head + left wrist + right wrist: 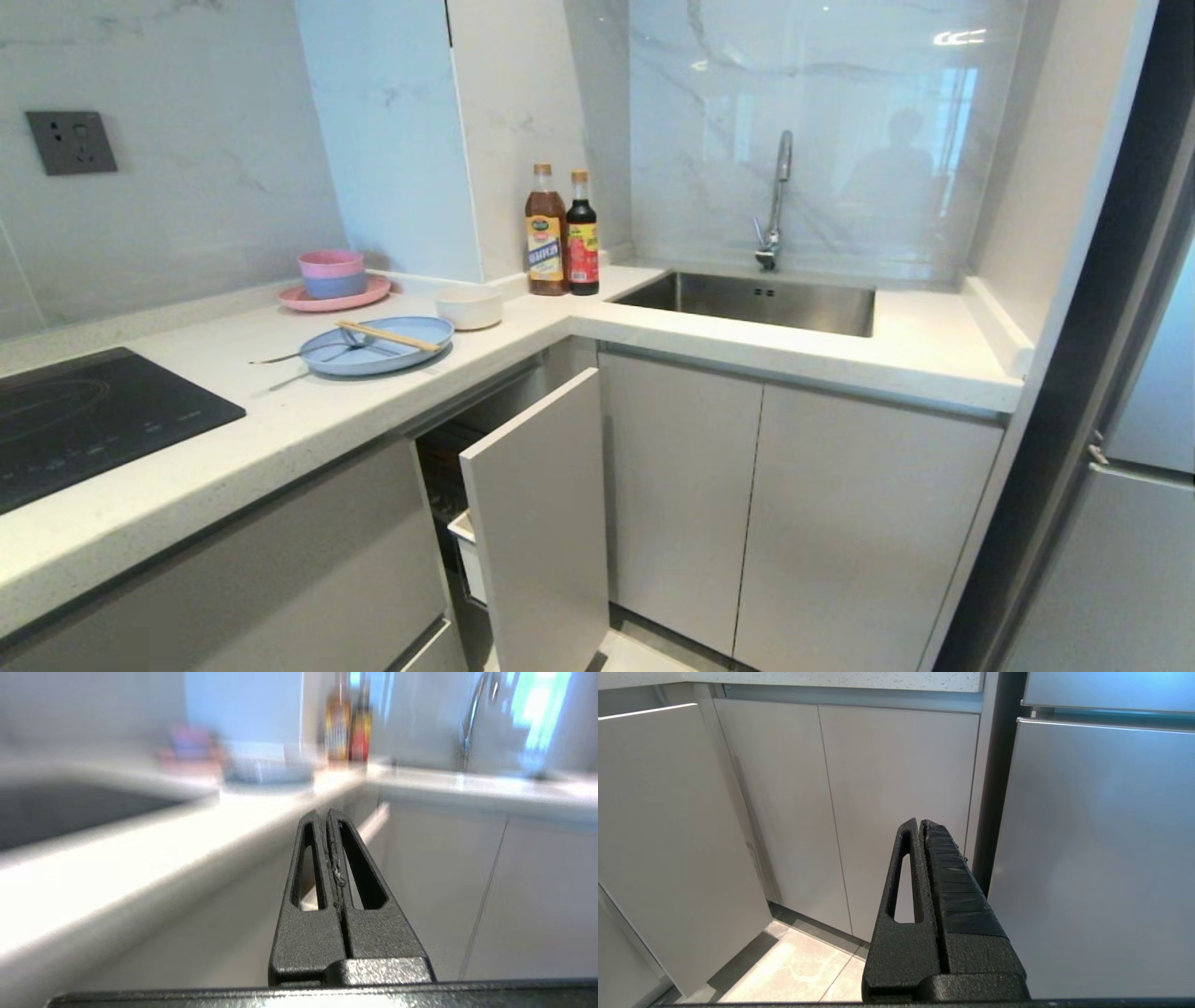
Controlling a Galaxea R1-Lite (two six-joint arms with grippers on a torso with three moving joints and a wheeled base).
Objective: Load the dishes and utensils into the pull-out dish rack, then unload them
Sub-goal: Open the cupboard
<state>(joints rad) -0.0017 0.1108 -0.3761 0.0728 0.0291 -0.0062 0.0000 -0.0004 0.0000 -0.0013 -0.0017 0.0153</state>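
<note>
Both pairs of fingers pressed flat together, nothing between them. Left gripper (329, 812) raised to about worktop height in front of the cabinets, aimed toward the counter's inner corner, empty. Right gripper (920, 823) low before the grey cupboard doors and the steel fridge front, parked, empty.

Nothing loaded yet, by the look of things. Large round pale blue plate (377, 345) lying flat near the front edge of the white speckled countertop (747, 341), left of the inner corner. Pair of thin light wooden chopsticks (387, 335) resting across that plate; slim silver metal fork (308, 354) with its head on the plate and handle sticking out over the counter. Small cream-white round bowl (470, 306) just beside the plate, toward the corner. Pink plate with stacked pink and blue bowls (333, 280) further back by the wall.

Pull-out dish rack (537, 523) drawn partly out below the counter, narrow white door front forward, wire basket mostly hidden behind it. Loading all still ahead, unloading after that.
</note>
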